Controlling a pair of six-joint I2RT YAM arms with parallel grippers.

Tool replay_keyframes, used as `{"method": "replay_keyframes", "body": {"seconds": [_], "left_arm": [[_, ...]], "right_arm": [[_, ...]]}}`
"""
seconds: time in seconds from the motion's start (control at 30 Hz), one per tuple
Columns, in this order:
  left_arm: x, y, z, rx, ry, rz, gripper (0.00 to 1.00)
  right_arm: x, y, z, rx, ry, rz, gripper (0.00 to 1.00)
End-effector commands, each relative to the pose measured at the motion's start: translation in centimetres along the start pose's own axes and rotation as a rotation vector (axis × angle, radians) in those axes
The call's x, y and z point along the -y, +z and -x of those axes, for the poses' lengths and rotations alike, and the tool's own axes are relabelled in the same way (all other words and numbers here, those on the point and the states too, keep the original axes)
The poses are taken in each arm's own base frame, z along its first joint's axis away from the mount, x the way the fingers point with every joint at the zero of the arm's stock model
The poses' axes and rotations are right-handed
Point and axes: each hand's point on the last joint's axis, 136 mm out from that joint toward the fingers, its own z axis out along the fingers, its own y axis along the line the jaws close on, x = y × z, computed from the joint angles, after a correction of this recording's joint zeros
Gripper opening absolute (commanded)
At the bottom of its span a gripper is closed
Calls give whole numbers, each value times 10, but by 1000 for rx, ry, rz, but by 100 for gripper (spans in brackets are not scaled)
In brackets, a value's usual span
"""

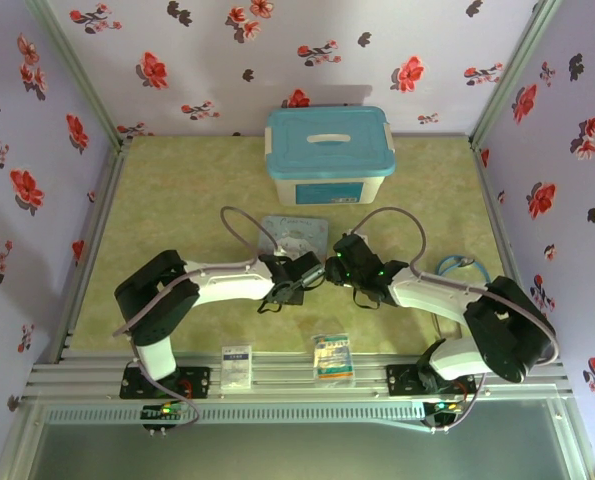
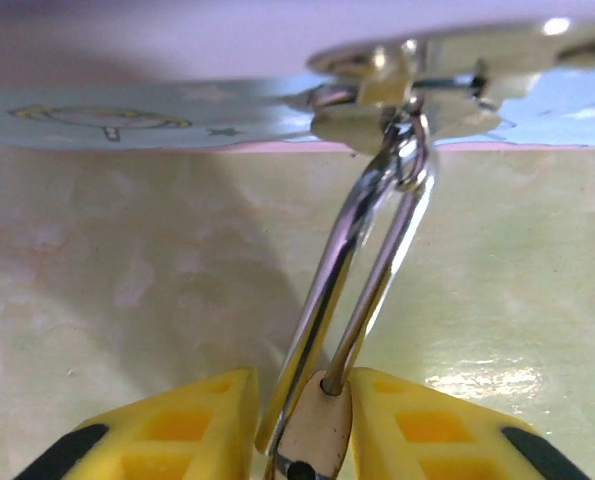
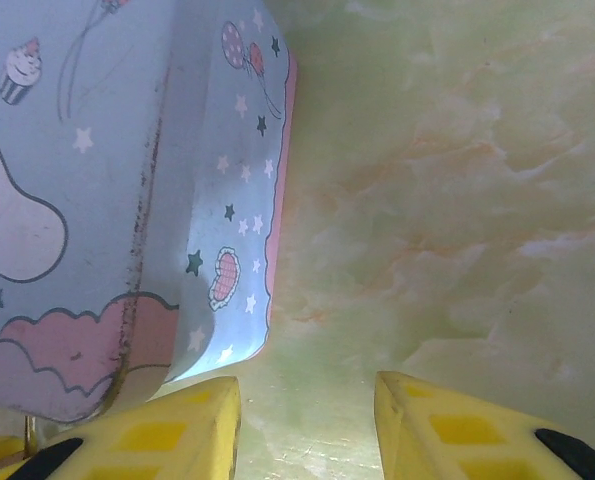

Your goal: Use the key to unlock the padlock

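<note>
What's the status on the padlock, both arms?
Left gripper around padlock body, grip unclear. Right gripper open, empty, beside tin. Shackle hooked in latch.

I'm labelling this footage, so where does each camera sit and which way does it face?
Top external: above and behind the bases, looking down on the green marbled table; both arms show, left gripper near right gripper.
Left wrist: low over the table, facing the tiny brass padlock attached to the pale blue cartoon tin; its yellow fingers flank it.
Right wrist: looking down beside the tin; its yellow fingers apart.
Shared: all three see tin and table.
</note>
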Motion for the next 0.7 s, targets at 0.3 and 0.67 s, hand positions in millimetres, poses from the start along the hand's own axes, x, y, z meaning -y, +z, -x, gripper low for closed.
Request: {"method": "replay_keyframes", "body": {"seconds": [0.3, 0.67], "left_arm": [[-14, -10, -15, -11, 150, 215, 30], [-2, -19, -12, 23, 256, 303, 30]], "right_arm": [[5, 5, -3, -8, 23, -18, 38], [5, 9, -6, -11, 30, -6, 37]]}}
